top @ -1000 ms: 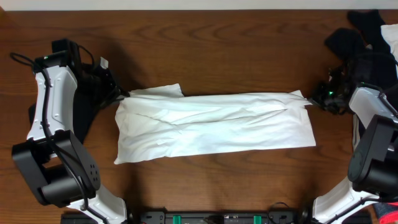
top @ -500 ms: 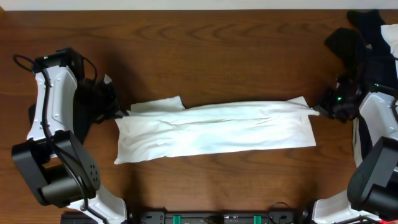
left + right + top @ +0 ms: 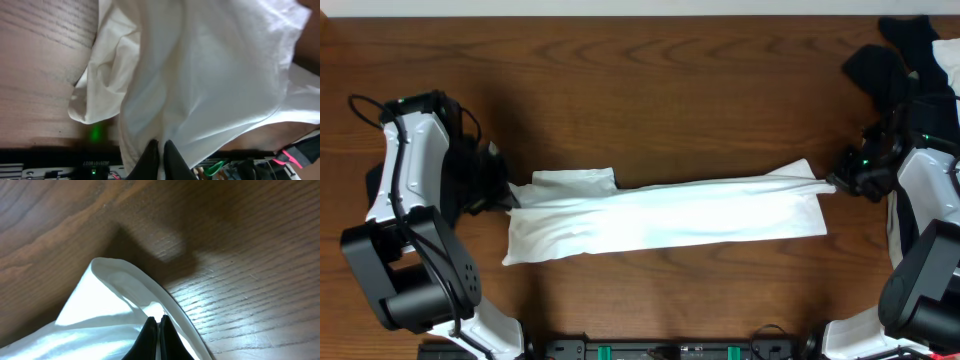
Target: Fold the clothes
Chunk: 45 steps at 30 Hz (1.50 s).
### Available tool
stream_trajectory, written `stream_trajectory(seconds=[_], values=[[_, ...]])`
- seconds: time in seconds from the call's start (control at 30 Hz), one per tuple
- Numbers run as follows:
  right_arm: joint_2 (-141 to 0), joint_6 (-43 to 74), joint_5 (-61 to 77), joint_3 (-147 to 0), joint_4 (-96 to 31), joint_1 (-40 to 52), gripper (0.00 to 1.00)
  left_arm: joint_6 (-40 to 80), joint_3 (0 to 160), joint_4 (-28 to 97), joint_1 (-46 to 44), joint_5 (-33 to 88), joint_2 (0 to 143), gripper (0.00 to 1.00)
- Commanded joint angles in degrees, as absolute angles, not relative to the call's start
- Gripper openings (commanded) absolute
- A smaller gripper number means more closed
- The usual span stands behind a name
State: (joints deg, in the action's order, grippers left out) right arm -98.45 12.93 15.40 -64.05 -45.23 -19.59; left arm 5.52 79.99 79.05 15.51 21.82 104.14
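A white T-shirt [image 3: 660, 212] lies as a long folded band across the middle of the wooden table, stretched between both arms. My left gripper [image 3: 508, 190] is shut on its left end; in the left wrist view [image 3: 161, 146] the white cloth [image 3: 200, 75] hangs from the closed fingers. My right gripper [image 3: 835, 182] is shut on the right end; in the right wrist view [image 3: 156, 321] a fold of the white fabric [image 3: 120, 285] is pinched between the closed fingers. The top edge of the shirt is lifted and pulled taut. No print shows.
A heap of black garments [image 3: 900, 70] with a bit of white cloth lies at the far right corner, behind the right arm. A dark piece of cloth [image 3: 460, 190] lies under the left arm. The table's front edge holds a black rail [image 3: 670, 350].
Both grippers have drawn the shirt's far edge toward the front, over the rest of it. The white band is now narrower and its top edge lies lower on the table.
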Motion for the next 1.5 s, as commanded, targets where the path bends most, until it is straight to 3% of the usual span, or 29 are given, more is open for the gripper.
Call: stream_trajectory(seconds=[0.0,0.37,0.67,1.13,1.27,1.47], values=[[-97.62,11.90,13.28,-64.01,-45.52,-19.92,0.01,4.58,77.41,78.32,15.79,20.25,104.05,0.06],[-97.62,11.90,11.75,-63.96,-47.92,-19.92,0.02,4.58,76.01,78.83,15.79,17.74,104.05,0.07],[-97.62,11.90,11.77,-63.96,-48.12,-19.92,0.08,4.58,75.96,79.46,15.79,16.73,104.05,0.23],[-97.62,11.92,8.67,-63.96,-48.69,-19.92,0.13,4.58,75.96,79.64,15.79,17.19,104.05,0.23],[-97.62,14.28,4.29,-63.96,-48.21,-19.92,0.21,4.56,75.99,78.98,15.79,17.47,104.05,0.23],[-97.62,14.52,4.91,-63.96,-47.83,-19.86,0.21,4.56,77.73,79.05,15.79,17.47,104.01,0.23]])
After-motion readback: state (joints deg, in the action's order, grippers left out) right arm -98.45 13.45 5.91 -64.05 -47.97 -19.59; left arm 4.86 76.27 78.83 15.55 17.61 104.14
